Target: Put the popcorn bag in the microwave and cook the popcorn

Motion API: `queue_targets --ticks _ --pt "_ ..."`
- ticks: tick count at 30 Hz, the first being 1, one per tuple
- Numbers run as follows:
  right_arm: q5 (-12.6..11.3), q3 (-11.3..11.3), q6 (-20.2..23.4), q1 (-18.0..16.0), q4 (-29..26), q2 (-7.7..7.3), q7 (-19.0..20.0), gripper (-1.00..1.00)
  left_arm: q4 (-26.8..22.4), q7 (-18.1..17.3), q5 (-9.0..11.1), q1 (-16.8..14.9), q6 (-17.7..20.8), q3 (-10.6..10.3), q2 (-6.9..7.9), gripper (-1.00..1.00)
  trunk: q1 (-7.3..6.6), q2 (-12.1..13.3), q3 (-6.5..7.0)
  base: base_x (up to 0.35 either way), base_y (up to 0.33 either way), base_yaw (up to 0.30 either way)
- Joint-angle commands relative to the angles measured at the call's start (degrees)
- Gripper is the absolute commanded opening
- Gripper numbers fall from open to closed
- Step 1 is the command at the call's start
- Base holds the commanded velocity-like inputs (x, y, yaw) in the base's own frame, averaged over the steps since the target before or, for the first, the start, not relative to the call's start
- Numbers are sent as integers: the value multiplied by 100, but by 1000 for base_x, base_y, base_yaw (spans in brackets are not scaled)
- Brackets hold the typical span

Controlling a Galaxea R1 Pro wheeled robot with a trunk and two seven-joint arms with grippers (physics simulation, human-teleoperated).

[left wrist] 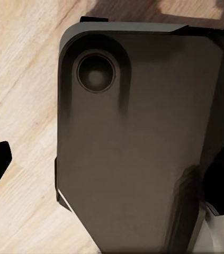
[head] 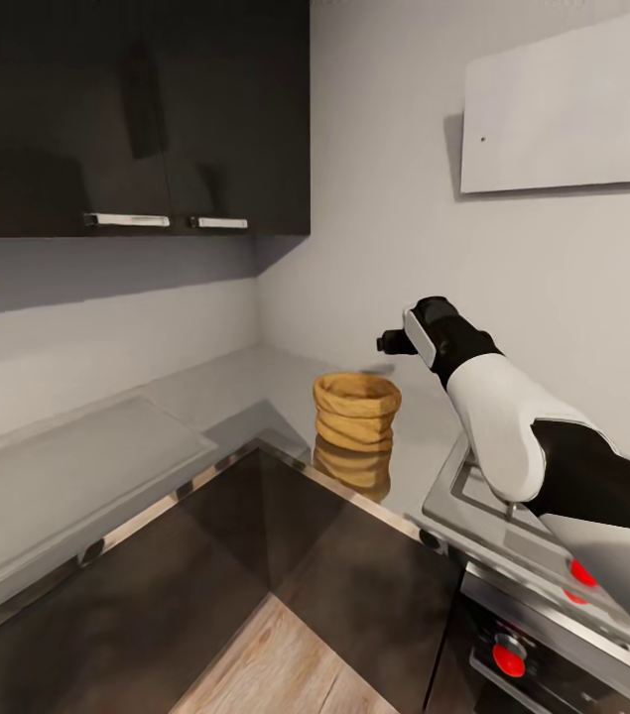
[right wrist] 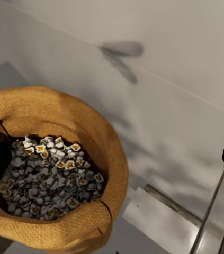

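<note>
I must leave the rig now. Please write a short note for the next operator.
Right gripper: above and just beyond the bag, nothing held; open or shut cannot be told.
Left gripper: state cannot be told.
Bag: upright on the countertop, in the corner beside the hob, kernels inside.
Done: the reach toward the bag.
Left: grasp the bag, put it into the microwave, heat.

The bag is a short tan-brown paper sack with wrinkled sides and a thick rolled rim, standing upright and open on the light grey, glossy worktop, which mirrors it. It sits near the worktop's front edge, just beside the inner corner. Inside lie small grey-and-white kernels.
</note>
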Motion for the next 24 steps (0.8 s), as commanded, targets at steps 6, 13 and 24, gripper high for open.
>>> queue_targets --ticks 6,13,24 --pt "67 -48 29 -4 -6 8 18 100 -4 6 40 -1 -6 6 -5 100 -132 238 102 0 0 0" --pt "51 -48 26 -4 7 -1 5 100 -2 9 40 -1 -6 6 -4 100 -286 519 227 0 0 0" --pt "43 -48 30 -4 17 -3 -8 100 -1 2 311 -1 -6 2 3 100 -462 840 371 0 0 0"
